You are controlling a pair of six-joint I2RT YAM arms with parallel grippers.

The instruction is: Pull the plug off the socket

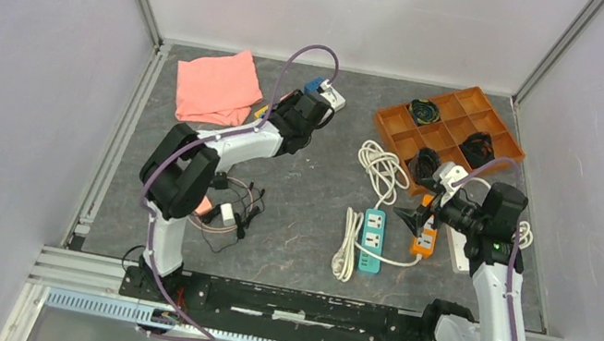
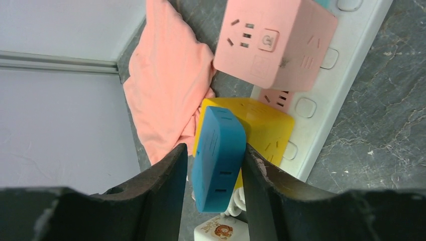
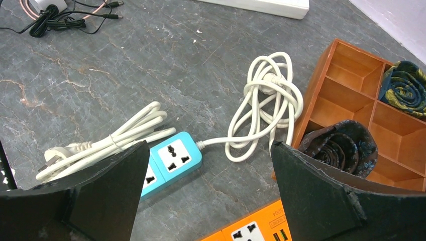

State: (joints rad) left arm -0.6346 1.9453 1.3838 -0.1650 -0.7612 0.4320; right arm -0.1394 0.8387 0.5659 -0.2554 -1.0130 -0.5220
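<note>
Far across the table [image 2: 392, 125], the left gripper [image 2: 215, 150] stands with jaws closing on the blue plug [image 2: 218, 155], beside a yellow cube [image 2: 266, 130] on the long white socket [image 2: 346, 65], while the right gripper [image 3: 210, 150] hangs well away, jaws apart.

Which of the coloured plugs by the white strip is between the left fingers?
The blue plug, flanked by both fingers; the pink cube and yellow cube sit beyond them.
</note>
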